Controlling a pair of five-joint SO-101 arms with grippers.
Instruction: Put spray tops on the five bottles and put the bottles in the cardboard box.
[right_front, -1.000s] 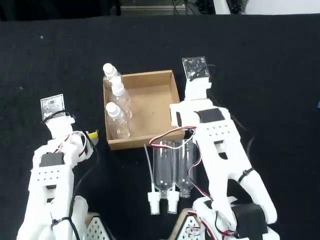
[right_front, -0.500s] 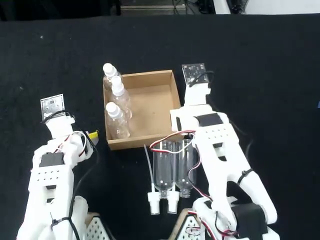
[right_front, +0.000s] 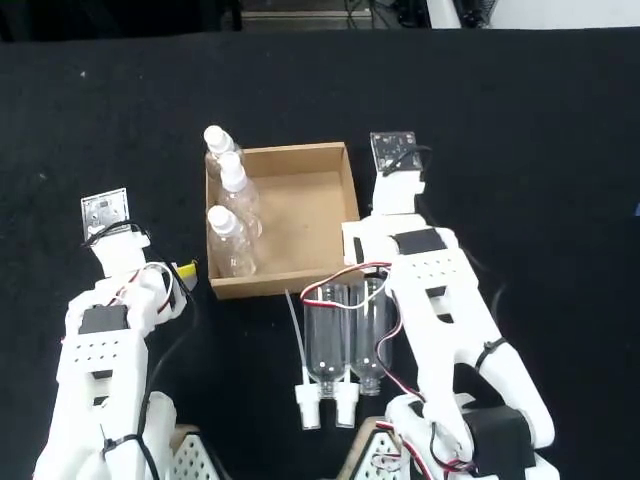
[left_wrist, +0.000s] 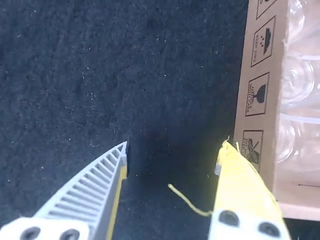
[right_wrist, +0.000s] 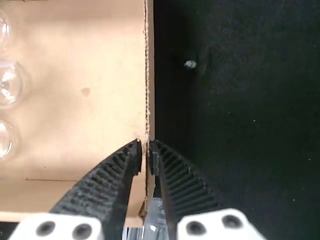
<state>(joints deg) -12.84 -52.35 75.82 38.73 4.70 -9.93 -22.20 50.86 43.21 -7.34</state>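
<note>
Three white-topped clear plastic bottles (right_front: 232, 225) sat in the brown cardboard box (right_front: 300, 205) and two untopped bottles (right_front: 326, 345) lay on the black worktop (right_front: 540, 130) awaiting boxing, as your right hand (right_wrist: 146, 150) pinched the box's wall and your left hand (left_wrist: 172, 150) hung open, empty.

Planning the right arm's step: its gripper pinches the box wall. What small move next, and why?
Probably open the right gripper and release the box: three bottles stand inside, while two bottles lie on the table outside it, yet to go in.
</note>
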